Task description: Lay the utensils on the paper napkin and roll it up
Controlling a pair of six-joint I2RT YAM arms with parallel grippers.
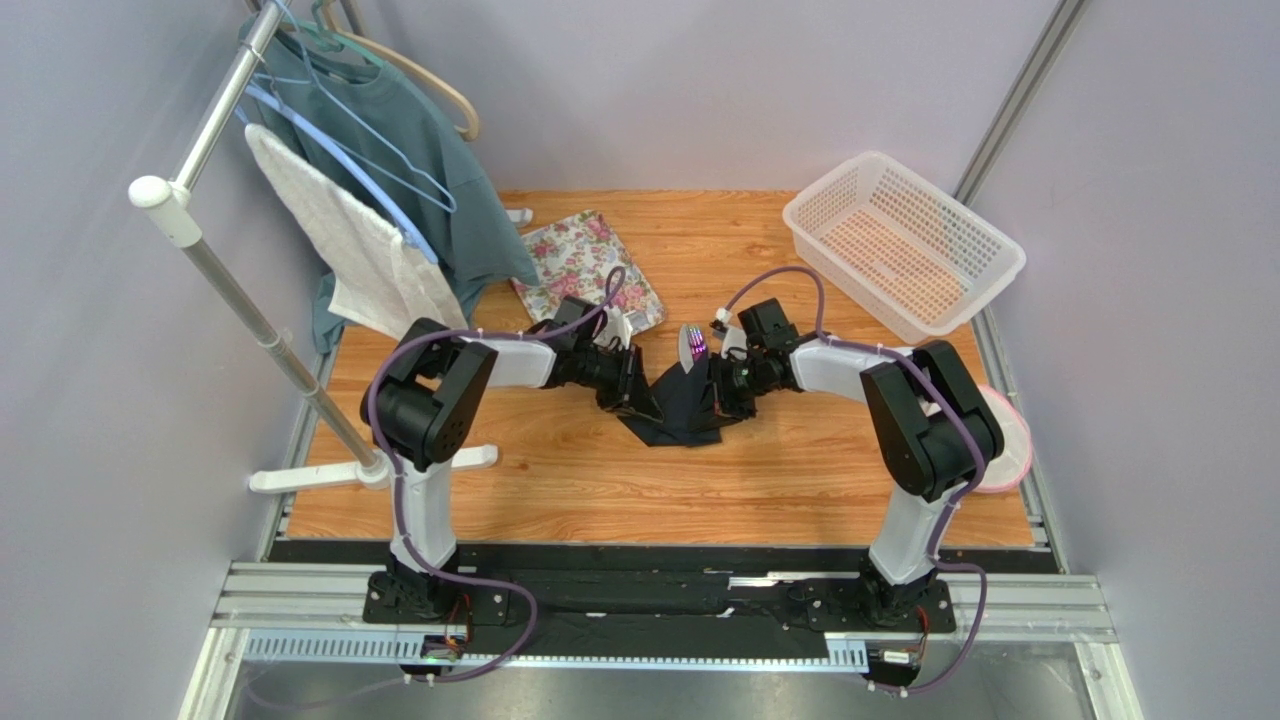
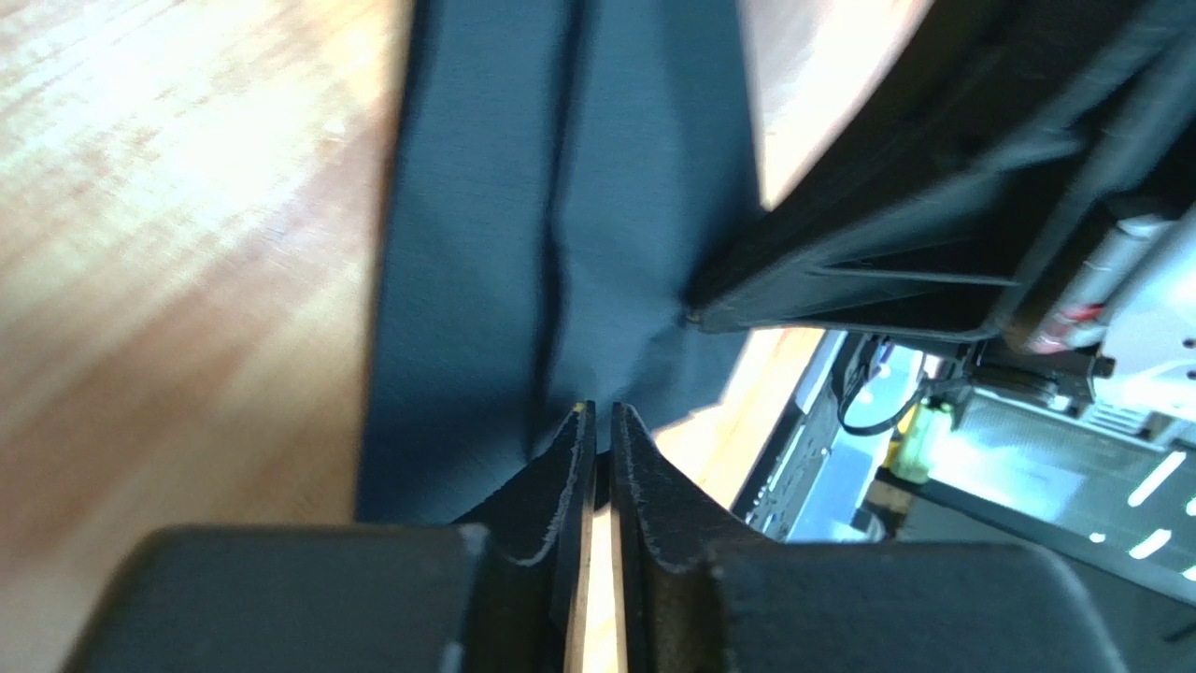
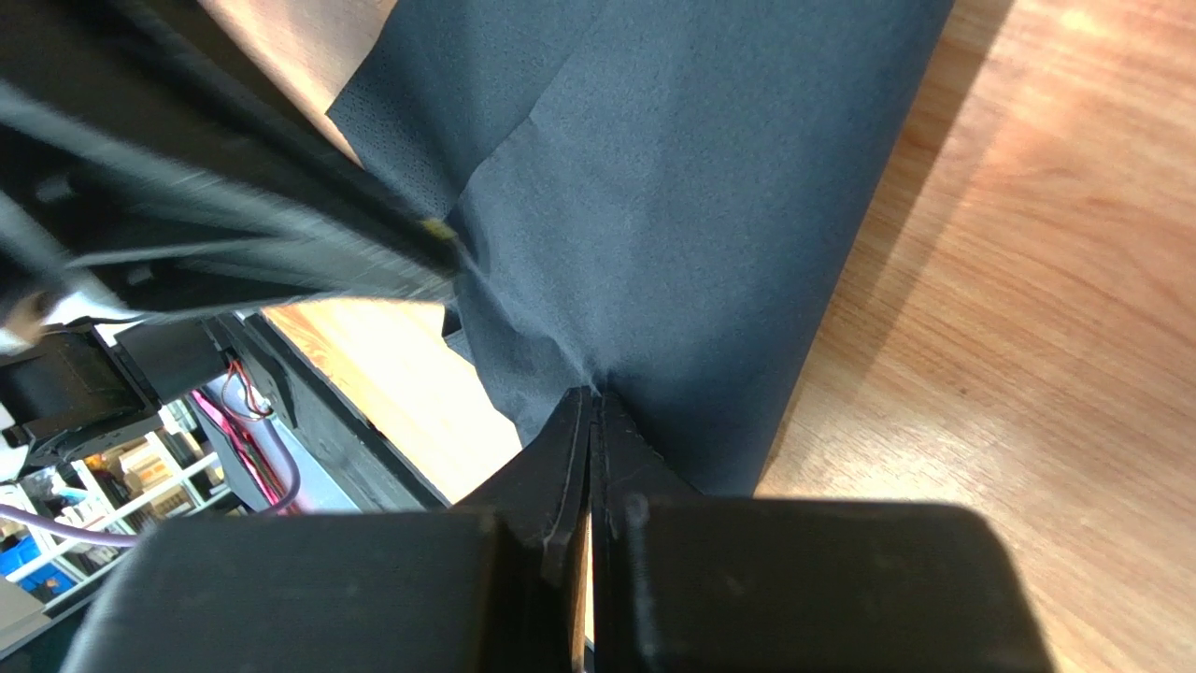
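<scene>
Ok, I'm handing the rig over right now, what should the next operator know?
left gripper: slightly open over the left side of the napkin.
right gripper: shut on the napkin's right side.
Things: the napkin sits mid table, folded over itself between the two grippers. The fork pokes out of its far end. The knife is not clearly visible, possibly inside.
Done: at least the fork is on the napkin, and rolling has begun.
Left: confirm the knife is in, finish the roll, then open both grippers.
</scene>
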